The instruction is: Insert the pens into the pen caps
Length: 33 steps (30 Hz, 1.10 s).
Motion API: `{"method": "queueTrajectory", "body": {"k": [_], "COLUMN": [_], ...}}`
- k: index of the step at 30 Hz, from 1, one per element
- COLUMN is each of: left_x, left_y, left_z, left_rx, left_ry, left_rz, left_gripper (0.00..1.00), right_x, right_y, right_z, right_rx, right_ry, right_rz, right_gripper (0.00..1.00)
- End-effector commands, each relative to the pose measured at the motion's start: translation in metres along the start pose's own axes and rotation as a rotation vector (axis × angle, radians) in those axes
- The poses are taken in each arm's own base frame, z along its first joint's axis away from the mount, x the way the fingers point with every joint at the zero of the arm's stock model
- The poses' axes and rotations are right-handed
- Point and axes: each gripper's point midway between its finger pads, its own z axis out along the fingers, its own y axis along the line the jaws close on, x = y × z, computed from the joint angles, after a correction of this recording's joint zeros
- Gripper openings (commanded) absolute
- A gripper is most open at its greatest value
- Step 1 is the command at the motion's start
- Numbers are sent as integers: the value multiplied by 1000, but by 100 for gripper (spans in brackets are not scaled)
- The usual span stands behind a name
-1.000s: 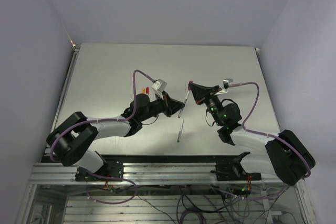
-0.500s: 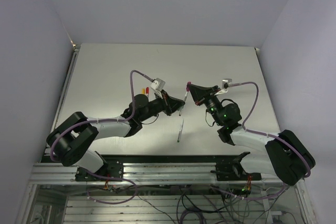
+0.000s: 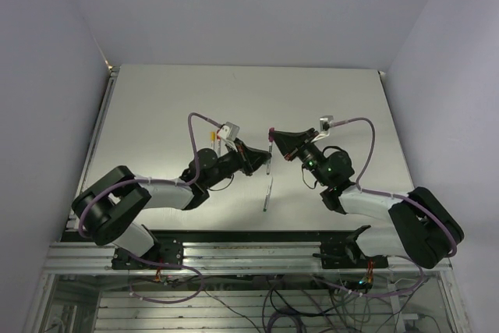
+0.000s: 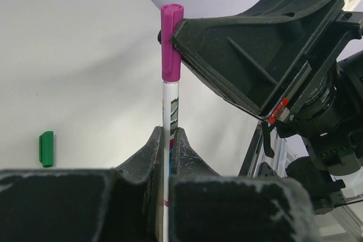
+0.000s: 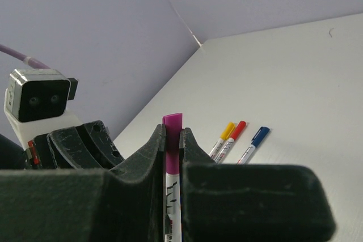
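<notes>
Plastic on plastic: magenta cap (image 4: pixel 171 41) and pen (image 4: pixel 170 103) share one axis, each clamped in its own claw.
Top view: the left gripper (image 3: pixel 263 163) pinches the pen's near end and the right gripper (image 3: pixel 274 139) closes on its far end, while a loose pen (image 3: pixel 267 195) lies nearer the bases. Left wrist: the barrel rises straight out of the closed left fingers, and the magenta cap directly above is nipped from the right side. A green cap (image 4: pixel 46 149) lies off to the left. Right wrist: the cap sits squeezed between the right fingers with the barrel running below, so I judge any seating push must follow that line.
</notes>
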Motion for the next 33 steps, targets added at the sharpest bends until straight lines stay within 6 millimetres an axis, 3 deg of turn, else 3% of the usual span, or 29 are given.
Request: {"method": "queueTrajectory", "body": {"k": [1, 10, 16, 20, 24, 28, 33], "left_x": [-67, -105, -117, -120, -119, -105, -71], "left_y": [-18, -19, -22, -17, -12, 0, 34], "left_z": [3, -2, -2, -6, -10, -11, -15], "left_rx": [12, -47, -48, -84, -120, -176, -321], "left_ry": [-238, -341, -375, -382, -360, -290, -135], "left_rz": [59, 123, 134, 156, 174, 181, 178], "left_gripper": [7, 7, 7, 7, 7, 7, 7], "right_x": [41, 82, 111, 120, 116, 94, 44], "right_y": [2, -17, -21, -25, -25, -30, -26], "right_z": [-7, -15, -17, -16, -13, -3, 7], "right_rx": [-19, 82, 107, 133, 148, 201, 259], "right_ry": [176, 338, 427, 449, 431, 365, 209], "right_rz": [-6, -65, -66, -75, -87, -137, -199], "right_gripper": [0, 0, 0, 0, 0, 0, 32]}}
